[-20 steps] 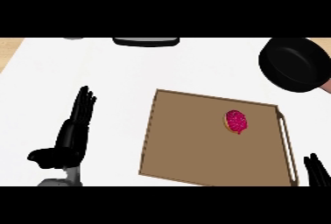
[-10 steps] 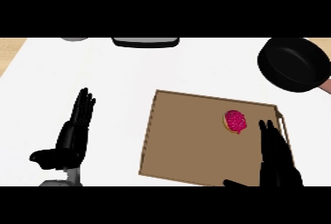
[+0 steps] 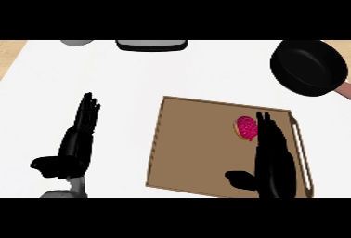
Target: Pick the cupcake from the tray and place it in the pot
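On the tray [image 3: 192, 153], cupcake [image 3: 244, 127] touches right hand's [image 3: 274, 162] fingertips.

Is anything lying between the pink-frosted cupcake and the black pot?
No. In the head view, only bare brown tray surface, its far rim, then white counter separate the pink-frosted cupcake from the black pot.

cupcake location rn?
Head view: the cupcake sits on the tray, upper right part, just left of the right hand fingertips.
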